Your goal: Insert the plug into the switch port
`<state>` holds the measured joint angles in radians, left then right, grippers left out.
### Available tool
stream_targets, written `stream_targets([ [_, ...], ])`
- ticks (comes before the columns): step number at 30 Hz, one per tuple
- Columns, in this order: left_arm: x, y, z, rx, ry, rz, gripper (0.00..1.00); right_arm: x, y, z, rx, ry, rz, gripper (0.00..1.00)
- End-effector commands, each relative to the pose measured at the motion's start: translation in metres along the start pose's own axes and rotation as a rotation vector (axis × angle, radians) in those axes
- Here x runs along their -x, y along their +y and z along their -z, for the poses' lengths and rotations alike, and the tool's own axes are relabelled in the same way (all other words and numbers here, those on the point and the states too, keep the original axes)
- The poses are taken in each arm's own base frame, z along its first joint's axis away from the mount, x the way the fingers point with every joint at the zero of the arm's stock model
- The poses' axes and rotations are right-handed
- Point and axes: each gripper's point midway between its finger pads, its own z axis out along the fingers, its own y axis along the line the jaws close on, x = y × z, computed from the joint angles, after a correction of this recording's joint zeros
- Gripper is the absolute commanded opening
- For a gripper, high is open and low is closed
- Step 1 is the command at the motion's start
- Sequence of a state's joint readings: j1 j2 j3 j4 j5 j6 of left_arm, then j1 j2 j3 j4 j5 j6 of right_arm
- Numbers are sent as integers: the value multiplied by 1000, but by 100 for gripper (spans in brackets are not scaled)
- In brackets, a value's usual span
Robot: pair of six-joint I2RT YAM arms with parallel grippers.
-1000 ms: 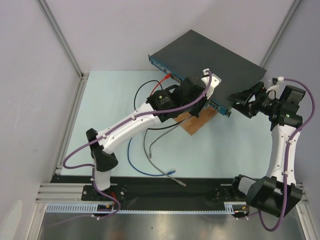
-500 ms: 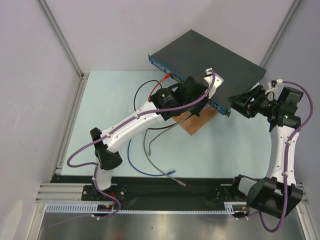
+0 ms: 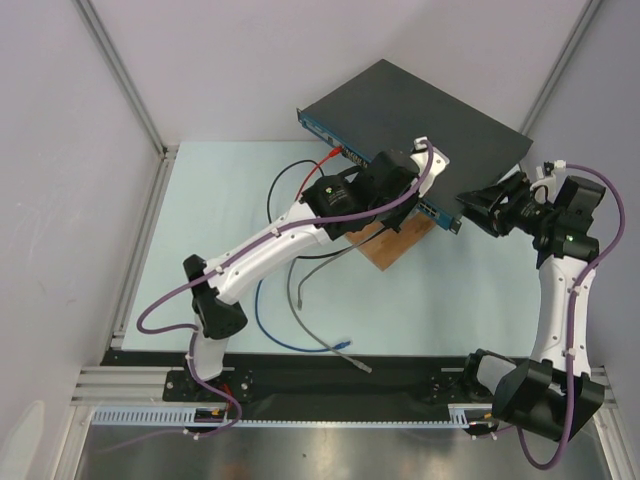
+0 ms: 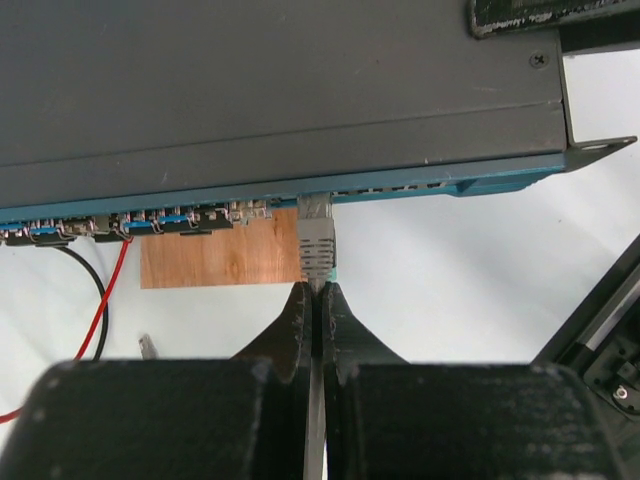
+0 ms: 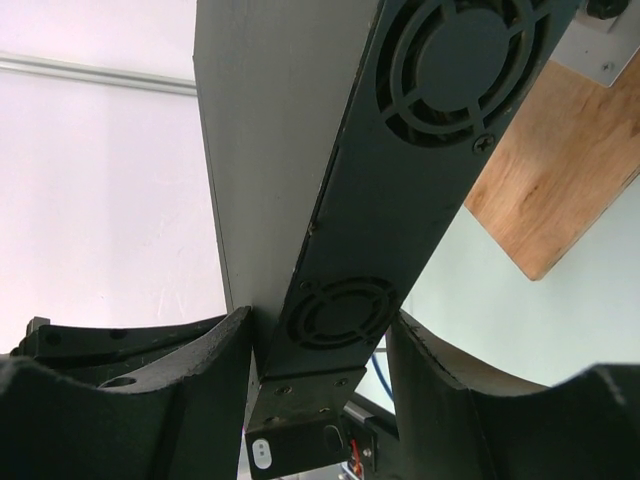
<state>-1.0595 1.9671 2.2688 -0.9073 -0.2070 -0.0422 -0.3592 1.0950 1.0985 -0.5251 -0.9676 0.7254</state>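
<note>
The switch (image 3: 400, 100) is a flat black box with a blue front strip (image 4: 480, 182) lined with sockets. In the left wrist view a grey plug (image 4: 316, 238) points at the strip, its clear tip at a socket mouth; how deep it sits I cannot tell. My left gripper (image 4: 317, 292) is shut on the grey cable right behind the plug. From above, the left gripper (image 3: 420, 195) hides the plug. My right gripper (image 5: 318, 320) straddles the switch's vented end (image 5: 400, 180), with both fingers against it. Seen from above, the right gripper (image 3: 472, 203) is at the switch's right corner.
A brown wooden board (image 3: 395, 248) lies under the switch's front edge. Red and black cables (image 3: 320, 165) are plugged in further left on the strip. Blue (image 3: 262, 318) and grey (image 3: 298, 290) cables trail over the mat. A loose plug (image 3: 345, 345) lies near the bases.
The right gripper has closed in on the switch's end. The left arm has edged a little toward the front strip with the plug.
</note>
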Motion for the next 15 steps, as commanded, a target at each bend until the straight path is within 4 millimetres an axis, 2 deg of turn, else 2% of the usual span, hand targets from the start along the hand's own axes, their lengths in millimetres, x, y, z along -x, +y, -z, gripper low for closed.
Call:
stream_targets([
  [1, 80, 21, -5, 52, -295, 44, 0, -21, 20, -7, 95, 77, 93, 0],
  [9, 107, 18, -5, 31, -398, 32, 0, -26, 19, -8, 99, 85, 89, 0],
  [15, 117, 21, -9, 20, -438, 42, 0, -32, 18, -9, 100, 98, 85, 0],
])
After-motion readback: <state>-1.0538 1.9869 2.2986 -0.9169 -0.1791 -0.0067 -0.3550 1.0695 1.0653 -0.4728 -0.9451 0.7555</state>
